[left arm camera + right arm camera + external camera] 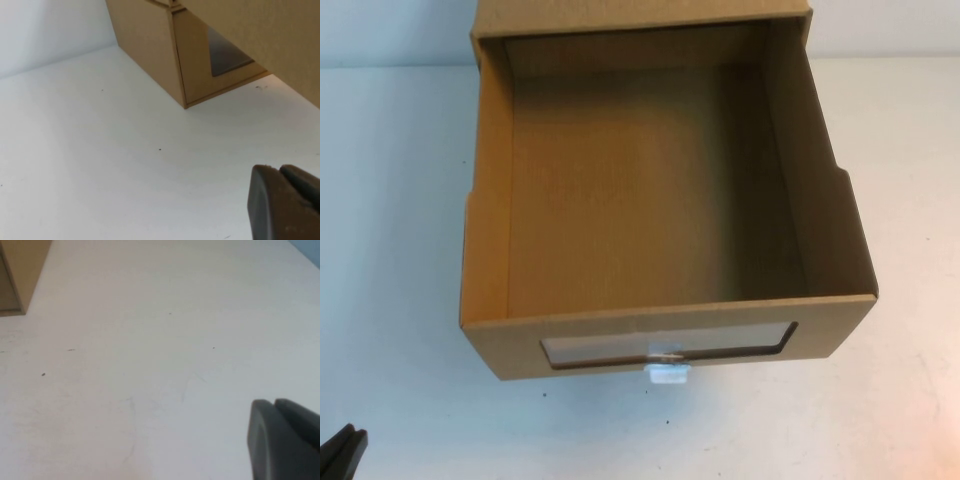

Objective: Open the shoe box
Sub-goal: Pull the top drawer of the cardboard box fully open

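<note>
A brown cardboard shoe box [490,250] stands in the middle of the table, its drawer slid out toward me from the outer sleeve [640,14]. The drawer's inside is bare. Its front panel has a clear window [720,341] and a small white pull tab [665,373]. My left gripper [342,455] rests at the near left corner, well away from the box, shut on nothing [277,169]. The left wrist view shows a box corner [150,45] farther off. My right gripper [274,402] is shut and empty over bare table, with a box corner [20,270] far from it.
The white table [400,200] spreads out on both sides of the box and in front of it. A pale wall runs along the back edge [390,30].
</note>
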Controlling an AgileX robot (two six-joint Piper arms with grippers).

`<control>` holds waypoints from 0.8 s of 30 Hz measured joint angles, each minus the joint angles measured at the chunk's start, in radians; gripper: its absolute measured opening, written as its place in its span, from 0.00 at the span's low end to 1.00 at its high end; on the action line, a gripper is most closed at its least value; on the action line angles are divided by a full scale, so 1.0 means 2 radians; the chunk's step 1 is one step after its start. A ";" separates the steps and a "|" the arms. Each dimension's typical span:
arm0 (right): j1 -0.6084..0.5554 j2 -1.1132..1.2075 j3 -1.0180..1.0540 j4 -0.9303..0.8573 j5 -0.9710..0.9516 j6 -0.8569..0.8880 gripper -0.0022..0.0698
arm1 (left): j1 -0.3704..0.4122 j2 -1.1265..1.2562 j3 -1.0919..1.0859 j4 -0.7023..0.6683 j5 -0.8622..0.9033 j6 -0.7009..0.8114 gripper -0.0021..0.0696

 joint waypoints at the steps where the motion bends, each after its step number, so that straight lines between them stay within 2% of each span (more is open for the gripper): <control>1: 0.000 0.000 0.000 0.001 0.000 0.000 0.01 | 0.000 0.000 0.000 0.000 0.000 0.000 0.02; 24: 0.000 0.000 0.000 0.009 0.000 0.000 0.01 | 0.000 0.000 0.000 0.000 0.000 0.000 0.02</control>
